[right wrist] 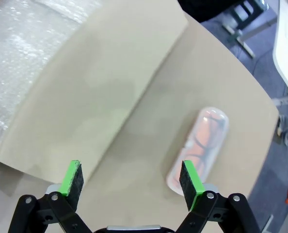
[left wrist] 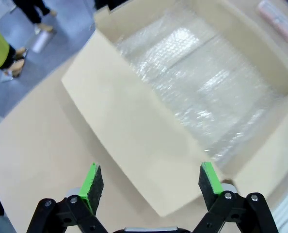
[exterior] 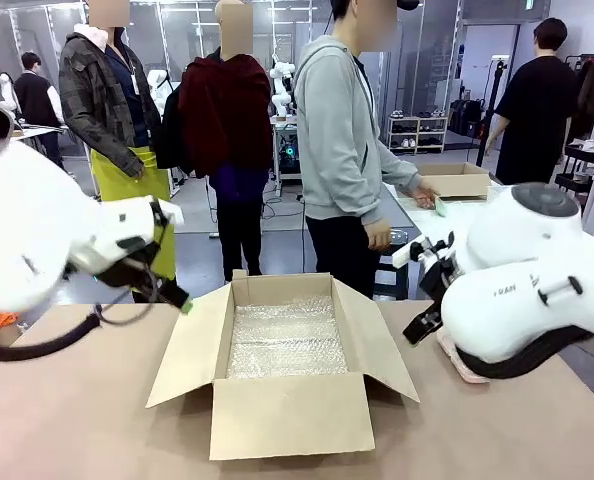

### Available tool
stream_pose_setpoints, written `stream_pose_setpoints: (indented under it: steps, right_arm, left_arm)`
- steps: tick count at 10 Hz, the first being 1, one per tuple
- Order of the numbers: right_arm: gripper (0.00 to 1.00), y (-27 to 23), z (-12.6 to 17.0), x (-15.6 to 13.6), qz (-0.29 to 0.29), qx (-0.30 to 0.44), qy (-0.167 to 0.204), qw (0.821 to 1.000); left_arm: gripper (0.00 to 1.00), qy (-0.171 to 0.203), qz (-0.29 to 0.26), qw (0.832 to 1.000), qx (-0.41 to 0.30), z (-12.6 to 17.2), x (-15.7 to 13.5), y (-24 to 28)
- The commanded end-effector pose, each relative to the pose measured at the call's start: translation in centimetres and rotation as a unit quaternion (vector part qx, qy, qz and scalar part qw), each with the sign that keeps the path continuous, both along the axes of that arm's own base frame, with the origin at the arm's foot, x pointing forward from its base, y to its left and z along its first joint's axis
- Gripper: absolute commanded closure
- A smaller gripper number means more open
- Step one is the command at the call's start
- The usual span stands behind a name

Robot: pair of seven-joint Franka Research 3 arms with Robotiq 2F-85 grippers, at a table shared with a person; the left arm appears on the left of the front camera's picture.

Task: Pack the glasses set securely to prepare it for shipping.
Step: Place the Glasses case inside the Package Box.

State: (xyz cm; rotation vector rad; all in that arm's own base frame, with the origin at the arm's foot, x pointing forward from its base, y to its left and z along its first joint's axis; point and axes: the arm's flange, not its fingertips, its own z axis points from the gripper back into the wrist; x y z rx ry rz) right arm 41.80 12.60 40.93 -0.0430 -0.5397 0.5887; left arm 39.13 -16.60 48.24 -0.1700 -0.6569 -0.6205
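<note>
I'm hovering the right claw (right wrist: 132,179), wide open and empty, by the pink case (right wrist: 198,141) at lower right, readying a grab. The left claw (left wrist: 151,183) is moving, open, empty, above the padded box (left wrist: 134,141)

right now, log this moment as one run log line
left gripper: open, above box flap | right gripper: open, by pink case on table | box: open, bubble wrap inside
</note>
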Motion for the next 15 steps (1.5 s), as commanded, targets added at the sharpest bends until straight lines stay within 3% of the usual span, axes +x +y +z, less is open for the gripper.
stream_pose_setpoints:
  steps: [1, 3, 6, 8, 10, 15]
  right_arm:
    - [0.00, -0.6, 2.4, 0.9, -0.038, 0.005, 0.033, 0.999]
    - [0.00, -3.1, 3.6, 3.5, -0.076, 0.008, 0.057, 0.995]
    - [0.00, -5.0, 3.1, 7.2, -0.118, 0.013, 0.100, 0.988]
    - [0.00, -6.7, 1.3, 9.6, -0.149, 0.005, 0.131, 0.980]
    - [0.00, -8.2, -1.4, 11.4, -0.159, 0.004, 0.148, 0.976]
    - [0.00, -9.1, -6.6, 13.7, -0.192, 0.010, 0.193, 0.962]
  left_arm:
    - [0.00, 0.005, -0.049, 0.998, -0.030, 4.0, -1.7, 2.5]
    - [0.00, -0.001, -0.069, 0.996, -0.059, 6.7, -3.4, 3.9]
    - [0.00, 0.054, -0.080, 0.992, -0.087, 7.5, -5.5, 6.0]
    - [0.00, 0.053, -0.084, 0.989, -0.110, 7.2, -6.2, 6.8]
    - [0.00, 0.045, -0.071, 0.993, -0.085, 7.7, -5.3, 5.5]
    - [0.00, 0.045, -0.071, 0.993, -0.085, 7.7, -5.3, 5.5]
